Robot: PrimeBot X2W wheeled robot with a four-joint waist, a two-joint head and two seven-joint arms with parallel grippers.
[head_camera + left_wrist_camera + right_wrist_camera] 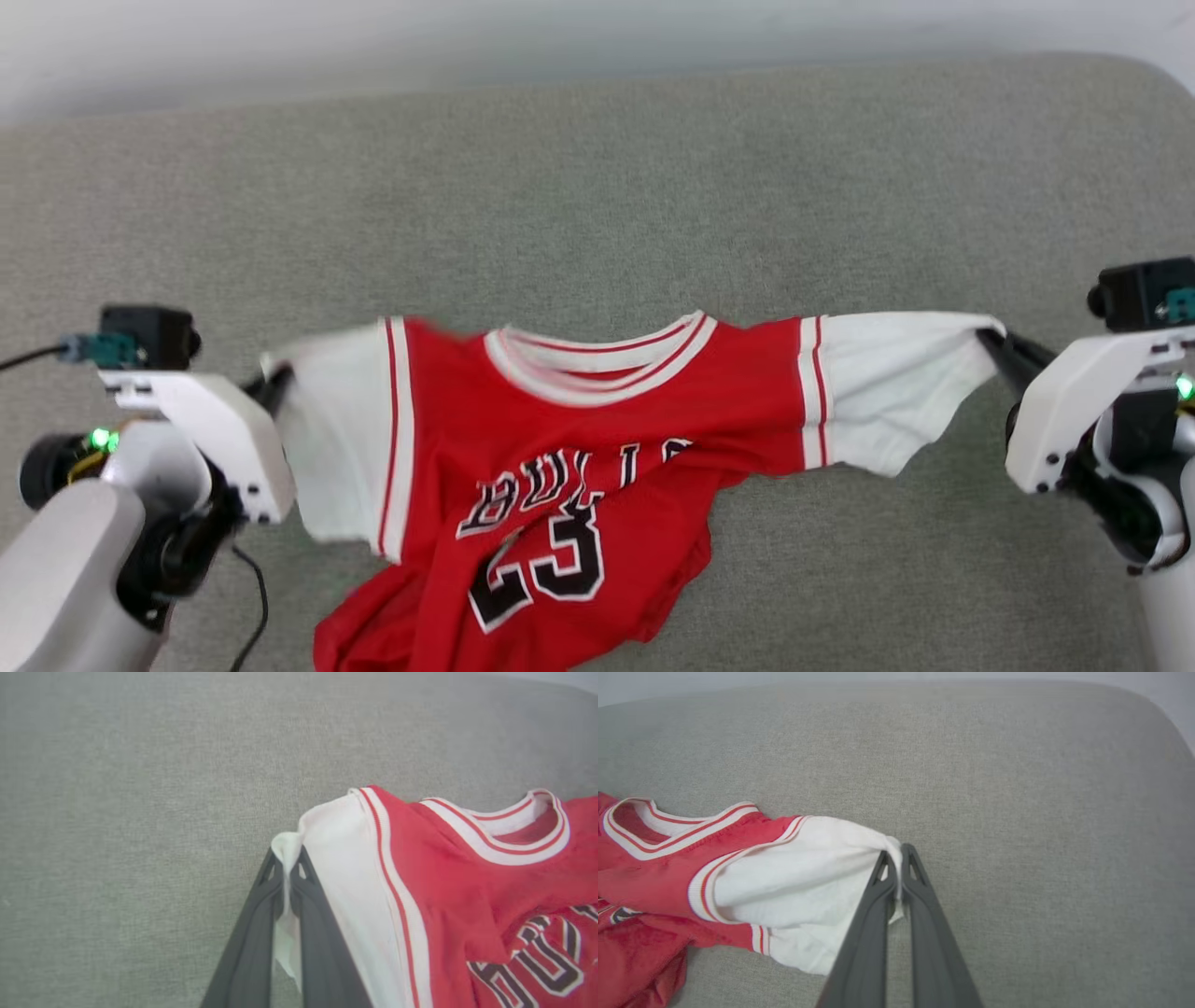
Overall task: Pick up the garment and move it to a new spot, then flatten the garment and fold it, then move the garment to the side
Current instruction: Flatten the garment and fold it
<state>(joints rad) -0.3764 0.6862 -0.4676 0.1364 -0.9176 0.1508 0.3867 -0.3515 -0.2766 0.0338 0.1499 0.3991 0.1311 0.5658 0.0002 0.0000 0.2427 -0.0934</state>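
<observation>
Nearest the robot, the lower body of the red basketball jersey with white short sleeves [560, 467] lies crumpled and skewed toward the left, its hem running off the near edge of the head view. Risk: if the cloth is laid flat as it sits, these folds are likely to be pressed in under the black number 23, because the body is twisted beneath the shoulders. A thin black cable [252, 607] loops just beside the left arm and could catch loose fabric.

Further out, the jersey is stretched sideways between the arms. The left gripper [286, 858] is clenched on the tip of the left sleeve [345, 868]. The right gripper [896, 858] is clenched on the tip of the right sleeve [808, 872]. Risk: each grip holds only a narrow pinch of cuff, so a stronger outward pull may draw the cloth free and drop that side.

Materials: the red body is thin, limp and faintly glossy. The sleeves are a softer matt white knit, and the round collar [597, 369] is ribbed with red-and-white stripes. The gripper fingers are dark, slim and tapered. The jersey rests on a grey woven surface [597, 187], even and rounded at its far right corner, with a pale wall [373, 37] beyond it.
</observation>
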